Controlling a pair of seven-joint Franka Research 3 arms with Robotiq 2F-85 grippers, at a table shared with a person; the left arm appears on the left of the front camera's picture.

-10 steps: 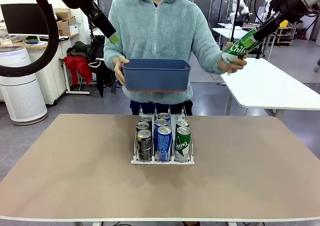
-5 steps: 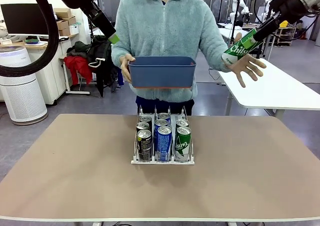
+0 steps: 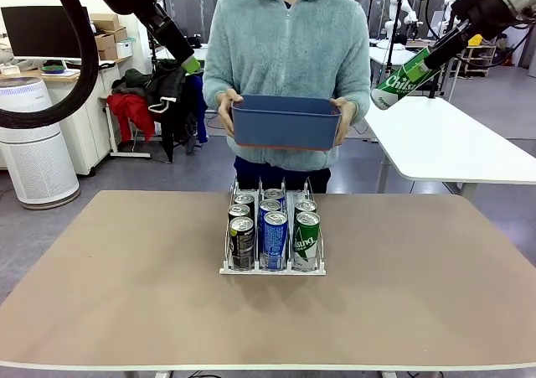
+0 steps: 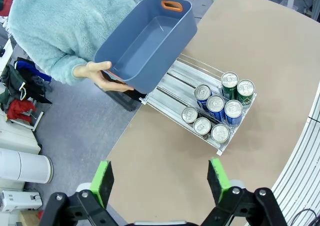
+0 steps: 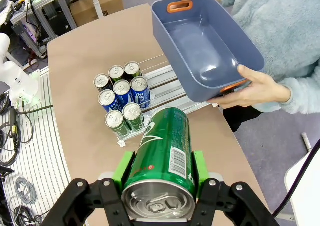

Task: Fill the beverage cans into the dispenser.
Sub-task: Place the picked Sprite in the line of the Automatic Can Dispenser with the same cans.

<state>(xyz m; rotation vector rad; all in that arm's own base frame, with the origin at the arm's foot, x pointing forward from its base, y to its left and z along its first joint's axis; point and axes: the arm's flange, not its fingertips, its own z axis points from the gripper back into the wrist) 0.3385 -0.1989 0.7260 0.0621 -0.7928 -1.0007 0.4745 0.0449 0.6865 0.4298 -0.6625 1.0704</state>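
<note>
A grey floor (image 3: 352, 156) is seen beyond the tan table (image 3: 126, 286). At the left, a white cylindrical air purifier (image 3: 33, 143) is stood on the floor before a white cabinet (image 3: 88, 118), on which a dark monitor (image 3: 42, 30) and cardboard boxes (image 3: 107, 34) are placed. Red and black clothes (image 3: 138, 101) are piled near the cabinet. At the right, a white table (image 3: 452, 143) is set, and shelving (image 3: 481, 55) is seen far behind it. The room is evenly lit.

Glossy green metal can (image 5: 165, 151) with bright silver top, matt blue-grey plastic bin (image 3: 286, 121), thin white wire dispenser (image 4: 175, 88), smooth matt tan table (image 3: 126, 286), fluffy fleece sleeve (image 5: 300, 93).
</note>
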